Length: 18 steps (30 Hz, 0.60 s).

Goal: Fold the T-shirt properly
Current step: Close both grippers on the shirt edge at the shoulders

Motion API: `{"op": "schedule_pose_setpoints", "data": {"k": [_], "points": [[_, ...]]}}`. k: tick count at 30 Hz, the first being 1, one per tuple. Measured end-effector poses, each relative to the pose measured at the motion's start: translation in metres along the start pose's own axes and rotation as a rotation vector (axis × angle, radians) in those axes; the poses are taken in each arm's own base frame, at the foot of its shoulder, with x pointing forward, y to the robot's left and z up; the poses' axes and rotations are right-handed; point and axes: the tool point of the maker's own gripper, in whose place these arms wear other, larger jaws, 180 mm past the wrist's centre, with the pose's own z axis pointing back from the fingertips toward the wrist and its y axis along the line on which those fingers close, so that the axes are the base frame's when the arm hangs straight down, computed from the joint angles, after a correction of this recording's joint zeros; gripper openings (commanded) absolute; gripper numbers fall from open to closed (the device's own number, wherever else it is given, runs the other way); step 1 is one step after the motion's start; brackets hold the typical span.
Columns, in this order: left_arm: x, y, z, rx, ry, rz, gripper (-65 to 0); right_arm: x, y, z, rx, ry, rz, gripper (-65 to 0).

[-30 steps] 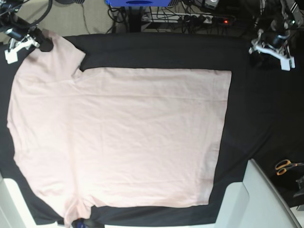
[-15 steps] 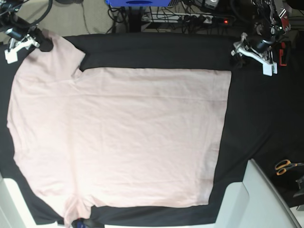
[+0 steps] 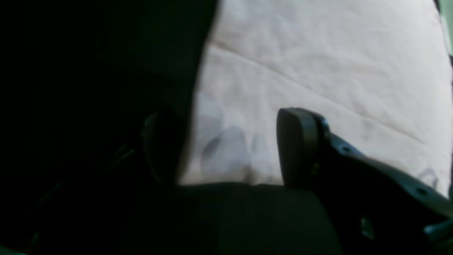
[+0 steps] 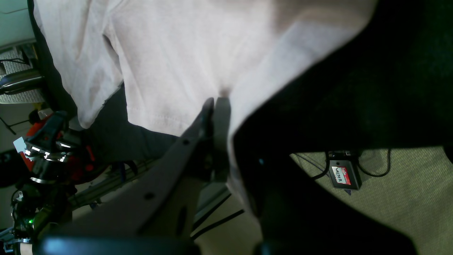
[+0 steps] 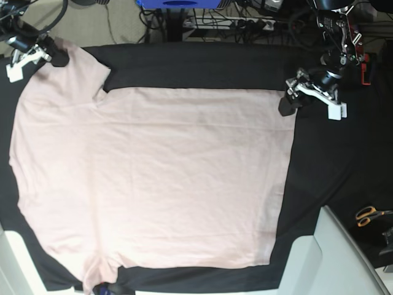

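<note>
The pale pink T-shirt (image 5: 159, 178) lies spread flat on the black table cover (image 5: 202, 64). My left gripper (image 5: 287, 102) hangs at the shirt's far right hem corner. In the left wrist view this gripper (image 3: 230, 148) is open, its two dark fingers (image 3: 300, 148) straddling that corner of the T-shirt (image 3: 318, 71), nothing pinched. At the far left, my right gripper (image 5: 56, 57) is shut on the sleeve edge. The right wrist view shows the right gripper (image 4: 216, 101) pinching a pulled-up fold of the T-shirt (image 4: 177, 53).
Orange-handled scissors (image 5: 368, 215) lie at the right edge. A white surface (image 5: 319, 264) juts in at the lower right. Cables and a power strip (image 5: 245, 24) run behind the table.
My left gripper has travelled from the far right corner leftward and nearer, down to the shirt's hem corner, and its jaws have spread wider. The right gripper has stayed put.
</note>
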Motion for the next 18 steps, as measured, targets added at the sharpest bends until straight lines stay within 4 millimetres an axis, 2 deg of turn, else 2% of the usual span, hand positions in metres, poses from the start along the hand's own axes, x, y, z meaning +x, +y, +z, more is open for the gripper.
{"op": "schedule_pose_setpoints", "data": {"k": [4, 5, 10, 13, 14, 18], "points": [[-0.002, -0.008, -0.005, -0.023, 0.011, -0.017, -22.9, 0.000, 0.000, 0.000, -0.001, -0.001, 0.000, -61.8], [-0.002, -0.009, -0.005, -0.024, 0.010, -0.014, -26.5, 0.000, 0.000, 0.000, -0.001, 0.000, 0.000, -61.8], [-0.013, -0.005, -0.004, -0.011, 0.044, -0.008, -52.5, 0.000, 0.000, 0.000, -0.001, -0.001, 0.000, -61.8], [-0.017, -0.005, -0.004, -0.008, 0.060, -0.010, -62.9, 0.000, 0.000, 0.000, -0.001, 0.000, 0.001, -61.8], [-0.018, -0.004, -0.003, -0.008, 0.065, -0.012, -65.0, 0.000, 0.000, 0.000, 0.000, 0.001, 0.002, -61.8], [-0.018, -0.005, -0.004, -0.009, 0.067, -0.013, -65.0, 0.002, 0.005, -0.001, -0.023, 0.057, 0.094, -64.7]]}}
